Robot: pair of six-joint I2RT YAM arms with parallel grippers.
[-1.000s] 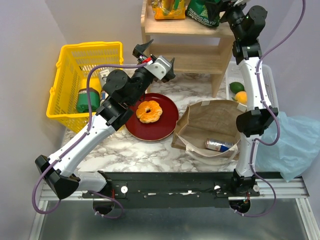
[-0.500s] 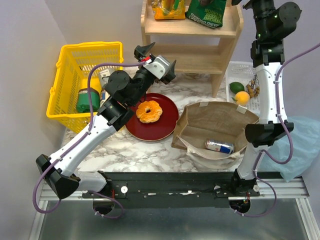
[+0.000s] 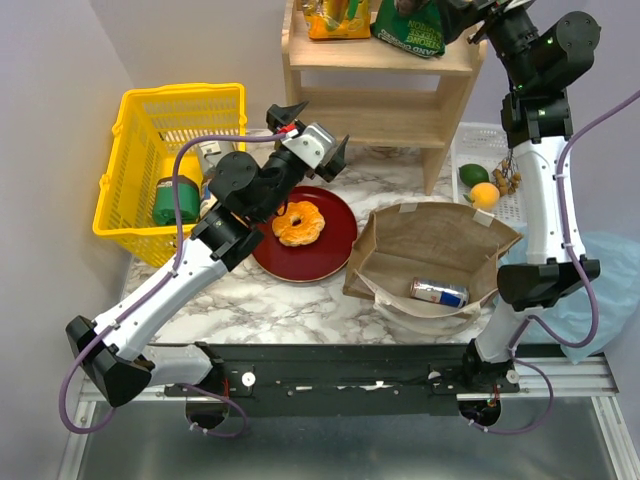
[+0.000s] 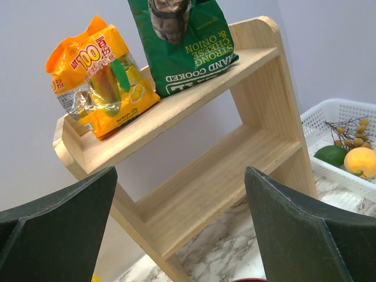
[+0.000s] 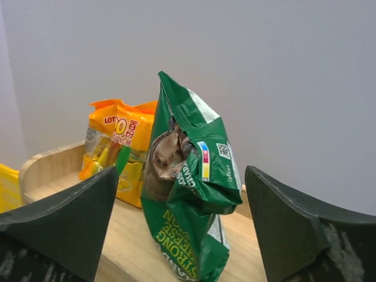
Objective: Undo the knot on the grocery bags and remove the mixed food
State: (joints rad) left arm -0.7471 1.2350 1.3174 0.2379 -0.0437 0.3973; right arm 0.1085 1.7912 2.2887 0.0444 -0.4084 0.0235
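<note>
Since half a second ago, the right gripper (image 3: pixel 468 16) has swung back left over the top of the wooden shelf (image 3: pixel 400 100), towards the dark-green chip bag (image 3: pixel 410 28); the left gripper (image 3: pixel 315 132) has barely shifted.

From above, we see the left gripper poised above the far rim of the red plate (image 3: pixel 335 255), where the glazed doughnut (image 3: pixel 298 223) lies. The brown paper bag (image 3: pixel 400 245) stands open on the marble table (image 3: pixel 260 300) with the drink can (image 3: pixel 438 291) lying inside. The green fruit (image 3: pixel 473 173) and orange fruit (image 3: pixel 484 194) sit together in the white mesh tray (image 3: pixel 480 132). The light-blue plastic bag (image 3: pixel 600 290) hangs off the table's right side. The yellow-orange snack packet (image 3: pixel 338 18) shares the top shelf with the chip bag, and the yellow basket (image 3: pixel 130 180) stands at left.

At the left wrist, we see both fingers (image 4: pixel 59 229) spread wide with nothing between them, framing the shelf (image 4: pixel 235 170), the snack packet (image 4: pixel 100 82) and the chip bag (image 4: pixel 182 41) side by side on top. Both fruits (image 4: pixel 330 154) show in the tray (image 4: pixel 341 111).

At the right wrist, we see the fingers (image 5: pixel 311 229) likewise parted and empty. The chip bag (image 5: pixel 188 188) stands upright on the shelf board just ahead, apart from both fingers, with the snack packet (image 5: pixel 117 147) behind it at left.
</note>
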